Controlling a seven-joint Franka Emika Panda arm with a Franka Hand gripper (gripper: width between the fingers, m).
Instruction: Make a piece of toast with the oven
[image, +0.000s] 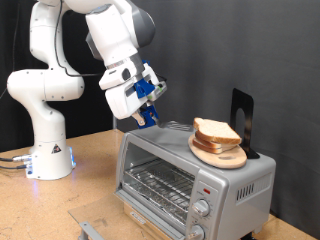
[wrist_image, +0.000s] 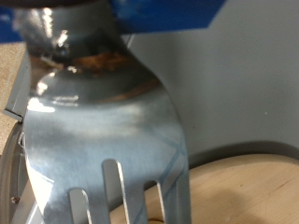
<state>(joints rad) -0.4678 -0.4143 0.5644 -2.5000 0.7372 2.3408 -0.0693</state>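
Note:
My gripper (image: 149, 98), with blue fingers, is opening on the handle of a metal fork-like spatula (wrist_image: 103, 121). Its tines hang just over the top of the oven (image: 190, 178) at the corner towards the exterior view's left. The oven is a small silver one with a glass door, a wire rack showing through the open front and two knobs. On its top lies a round wooden board (image: 222, 155) with pale bread slices (image: 216, 131) stacked on it; I cannot tell which one is the piece of toast. In the wrist view the tines point at the board's rim (wrist_image: 243, 182).
A black upright stand (image: 242, 118) rises behind the board on the oven's top. The arm's white base (image: 48, 160) stands on the wooden table at the exterior view's left. The grey metal piece (image: 93, 228) in front of the oven is the handle of its open door.

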